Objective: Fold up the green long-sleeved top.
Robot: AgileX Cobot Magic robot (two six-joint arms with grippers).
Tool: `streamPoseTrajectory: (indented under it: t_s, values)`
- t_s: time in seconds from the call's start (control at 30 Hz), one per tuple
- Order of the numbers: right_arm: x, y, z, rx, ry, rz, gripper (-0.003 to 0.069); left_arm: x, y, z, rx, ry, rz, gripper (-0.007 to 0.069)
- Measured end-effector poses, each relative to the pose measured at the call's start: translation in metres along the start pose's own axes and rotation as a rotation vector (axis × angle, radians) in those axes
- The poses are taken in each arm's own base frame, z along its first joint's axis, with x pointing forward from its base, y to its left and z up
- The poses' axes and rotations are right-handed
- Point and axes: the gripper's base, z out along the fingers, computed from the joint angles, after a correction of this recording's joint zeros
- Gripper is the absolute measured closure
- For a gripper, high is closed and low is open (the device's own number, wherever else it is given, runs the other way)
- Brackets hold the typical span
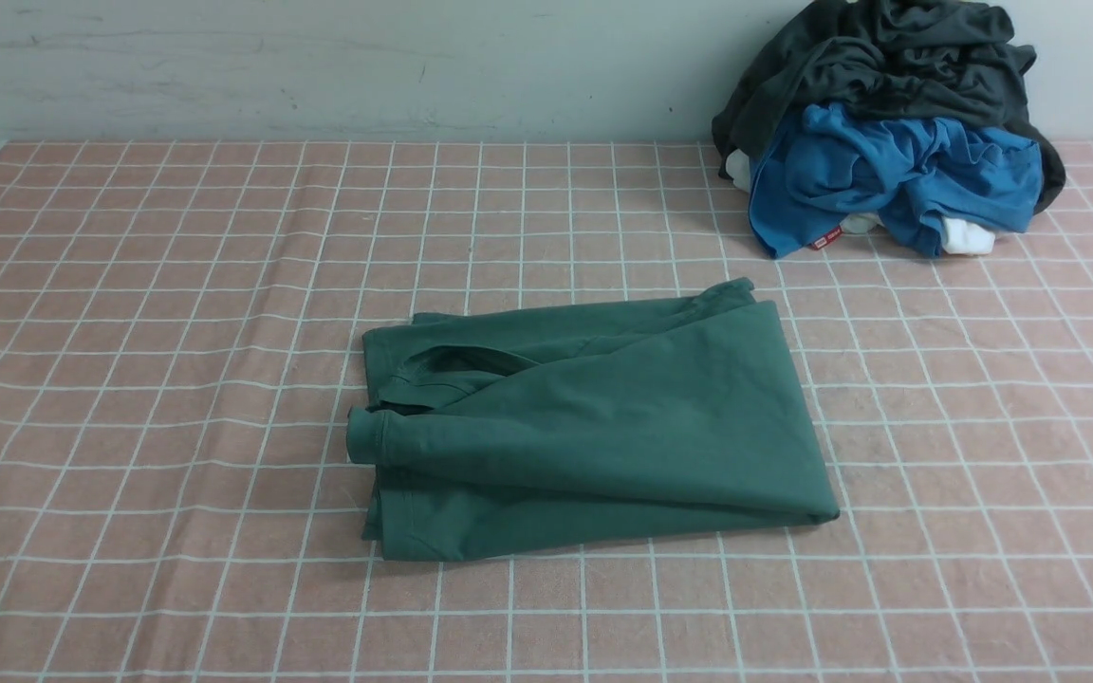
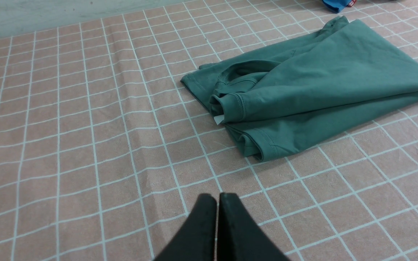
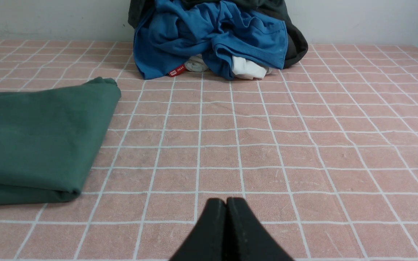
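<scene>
Left gripper (image 2: 217,197), fingers pressed together and holding nothing, hovers above bare checked tablecloth (image 1: 129,379); ahead of its tips and off to one side lies the green long-sleeved top (image 2: 303,87), already gathered into a compact, roughly rectangular bundle, with a stitched edge (image 2: 230,107) and a stacked hem corner (image 2: 263,146) nearest this gripper. Judged from its soft drape and rounded fold edges, the garment is light, limp jersey: it should sag when lifted and layers may slide apart, so a hold is best taken at a hemmed corner or the stitched edge, pinching all layers together. A small white tag (image 2: 218,119) peeps from under the stitched edge. Right gripper (image 3: 226,203), likewise closed and empty, hovers over the cloth with the top's folded edge (image 3: 85,174) well to its side and a pile of dark, blue and white clothes (image 3: 212,40) straight ahead by the wall. Neither arm appears in the front view; the sleeves' course inside the bundle, the number of layers, and the tag's print cannot be made out.
</scene>
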Motion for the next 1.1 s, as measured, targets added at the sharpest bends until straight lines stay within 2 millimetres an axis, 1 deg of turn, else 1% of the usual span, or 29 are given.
streamPoseTrajectory:
  t_s: [1.0, 1.1]
  values:
    - [0.0000, 0.0000, 0.0000, 0.000, 0.000, -0.001, 0.0667, 0.0000, 0.0003, 0.0000, -0.003, 0.000, 0.002, 0.0627]
    - [0.0000, 0.0000, 0.0000, 0.000, 0.000, -0.001, 0.0667, 0.0019, 0.0014, 0.0029, -0.015, -0.002, 0.011, 0.0627]
